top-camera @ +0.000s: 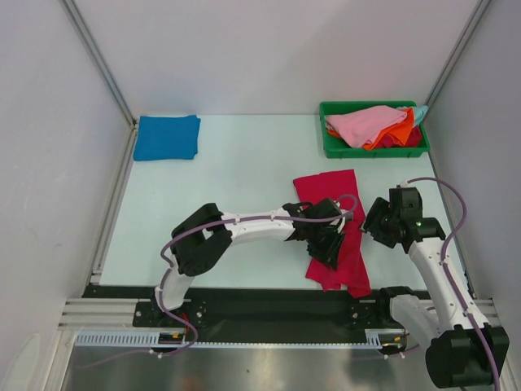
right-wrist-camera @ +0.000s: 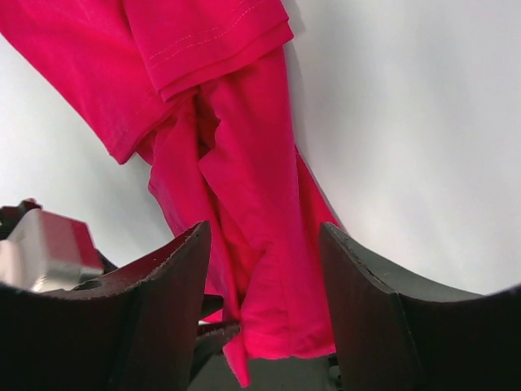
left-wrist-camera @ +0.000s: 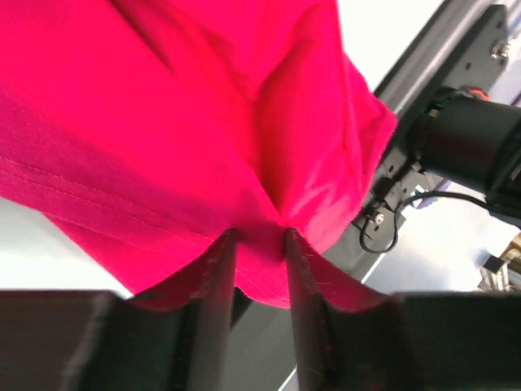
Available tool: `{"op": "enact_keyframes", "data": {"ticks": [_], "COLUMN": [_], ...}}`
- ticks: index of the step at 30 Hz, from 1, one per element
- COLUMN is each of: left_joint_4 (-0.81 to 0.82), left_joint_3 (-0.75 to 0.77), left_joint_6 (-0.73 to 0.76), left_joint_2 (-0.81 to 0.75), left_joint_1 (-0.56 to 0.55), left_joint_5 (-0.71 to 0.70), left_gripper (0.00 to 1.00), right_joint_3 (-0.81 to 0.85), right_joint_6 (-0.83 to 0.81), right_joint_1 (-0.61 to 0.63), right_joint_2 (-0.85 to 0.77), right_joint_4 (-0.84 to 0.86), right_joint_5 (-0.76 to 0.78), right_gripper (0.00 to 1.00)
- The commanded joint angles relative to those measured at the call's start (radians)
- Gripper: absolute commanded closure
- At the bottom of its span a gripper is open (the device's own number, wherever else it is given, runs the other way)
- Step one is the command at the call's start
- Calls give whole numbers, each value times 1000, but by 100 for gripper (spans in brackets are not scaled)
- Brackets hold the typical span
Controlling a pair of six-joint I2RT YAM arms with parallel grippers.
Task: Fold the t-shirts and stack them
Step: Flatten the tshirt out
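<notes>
The crimson t-shirt lies in a long crumpled strip at the middle right of the table, its lower end reaching the near edge. My left gripper sits on that strip. In the left wrist view, its fingers stand close together still closing on the crimson t-shirt, with nothing pinched between them yet. My right gripper hovers just right of the strip, open. In the right wrist view the crimson t-shirt shows below the wide jaws, untouched. A folded blue t-shirt lies at the back left.
A green bin at the back right holds pink and orange t-shirts. Grey walls close off the left, right and back sides. The black base rail runs along the near edge.
</notes>
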Motion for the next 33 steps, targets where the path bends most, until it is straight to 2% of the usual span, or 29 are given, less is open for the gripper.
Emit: {"op": "enact_keyframes", "data": {"ticks": [1,4,7,8,11,13,14,15,17,21,24,26,28,31,33], "left_joint_4": [-6,-4,31,57,111,122,114,106,73,57,63,63,65,67,71], "left_joint_3": [26,-7,-94,-116,-176,-188,-189,-186,-178,-193,-202,-202,-202,-201,-201], "left_joint_6": [17,24,21,20,-3,-16,-13,-2,10,24,17,18,17,12,4], "left_joint_2": [18,-39,-140,-162,-206,-214,-228,-237,-261,-355,-377,-381,-386,-387,-392], "left_joint_1": [1,11,33,39,56,65,68,70,77,113,130,136,142,156,162], "left_joint_5": [-28,-51,-53,-51,16,47,44,30,13,-23,-17,-19,-17,-5,3], "left_gripper": [68,86,95,99,100,100,100,100,100,100,100,100,100,100,100], "right_joint_3": [39,36,36,36,50,83,96,108,149,175,188,160,133,83,32], "right_joint_6": [2,4,19,19,10,1,-13,-24,-51,-70,-113,-78,-21,14,16], "right_joint_1": [-5,-5,-5,-6,-8,-9,-12,-14,-17,6,98,118,139,178,182], "right_joint_2": [12,35,108,130,227,273,312,330,377,399,384,361,308,258,252], "right_joint_4": [3,34,109,162,251,279,285,284,273,247,163,117,88,25,35], "right_joint_5": [16,4,-26,-33,-79,-92,-81,-73,-90,-170,-22,-21,14,106,91], "right_gripper": [39,39,40,43,66,73,73,71,62,53,43,41,33,34,37]}}
